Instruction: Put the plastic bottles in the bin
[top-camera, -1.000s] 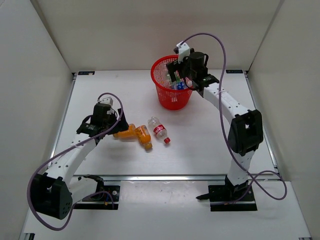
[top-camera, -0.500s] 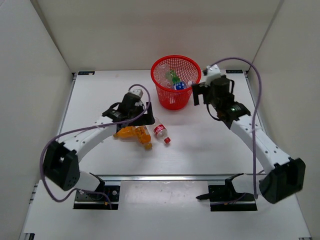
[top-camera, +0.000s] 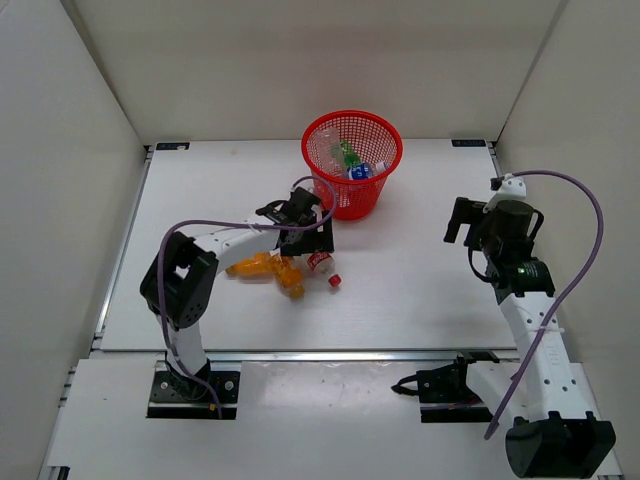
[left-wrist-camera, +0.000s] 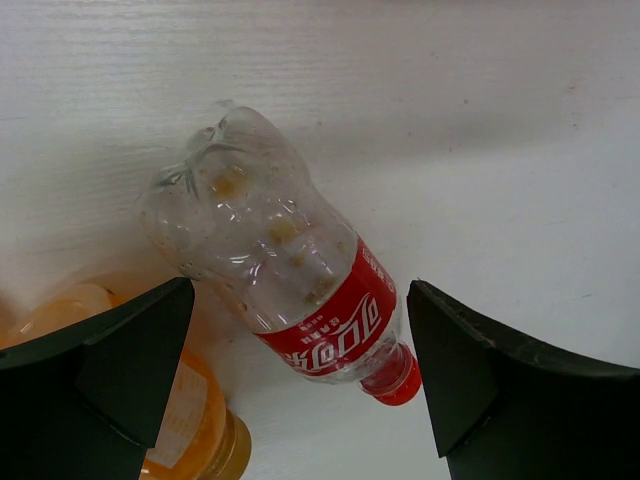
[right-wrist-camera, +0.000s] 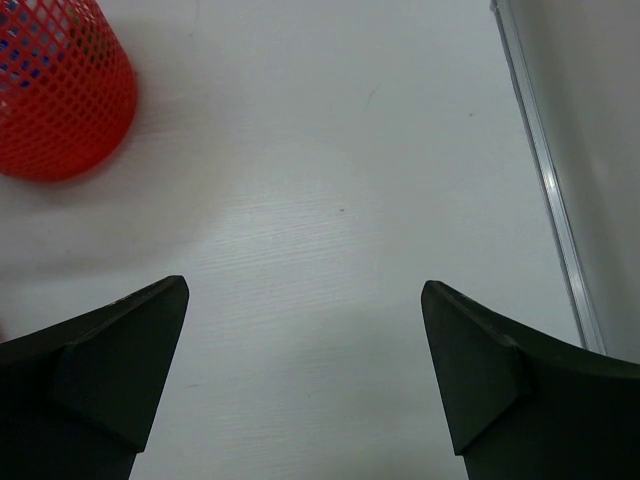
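The red mesh bin (top-camera: 350, 200) stands at the back centre; a green bottle (top-camera: 346, 153) and a clear blue-label bottle (top-camera: 362, 171) lie inside it. The clear red-label bottle (top-camera: 322, 265) lies on the table, red cap toward the front. My left gripper (top-camera: 308, 240) is open just above it; in the left wrist view the gripper (left-wrist-camera: 300, 290) straddles the bottle (left-wrist-camera: 290, 270) without touching. Two orange bottles (top-camera: 250, 266) (top-camera: 290, 277) lie just left of it; one shows in the left wrist view (left-wrist-camera: 190, 420). My right gripper (top-camera: 460, 220) is open and empty, right of the bin (right-wrist-camera: 60, 90).
White walls enclose the table on the left, back and right. A metal rail (right-wrist-camera: 545, 190) runs along the table's right edge near my right gripper (right-wrist-camera: 305, 290). The left arm's cable loops from the gripper back along the arm.
My left gripper moved right from the orange bottles to above the red-label bottle. My right gripper left the bin's mouth and swung back toward the right front, empty.
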